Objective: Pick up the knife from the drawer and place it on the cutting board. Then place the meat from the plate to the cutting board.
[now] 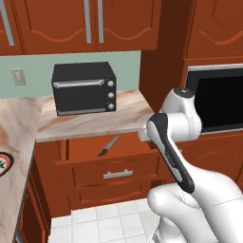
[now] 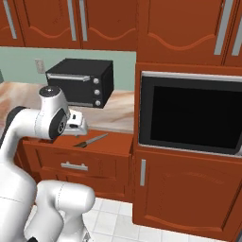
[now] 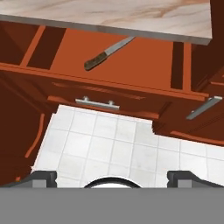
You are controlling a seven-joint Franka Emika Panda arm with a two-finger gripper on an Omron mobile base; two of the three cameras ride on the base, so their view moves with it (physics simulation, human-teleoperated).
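Lying at a slant in the pulled-out drawer (image 3: 131,57), the knife (image 3: 107,53) has its dark handle toward the drawer front and its blade running back under the counter (image 1: 95,121). The gripper (image 3: 112,177) hangs above the floor tiles (image 3: 109,144), jaws wide apart, holding nothing

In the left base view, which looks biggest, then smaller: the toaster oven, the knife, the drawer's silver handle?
1. Toaster oven, by far.
2 and 3. Knife and drawer handle: they look about equally long, so I won't rank them.
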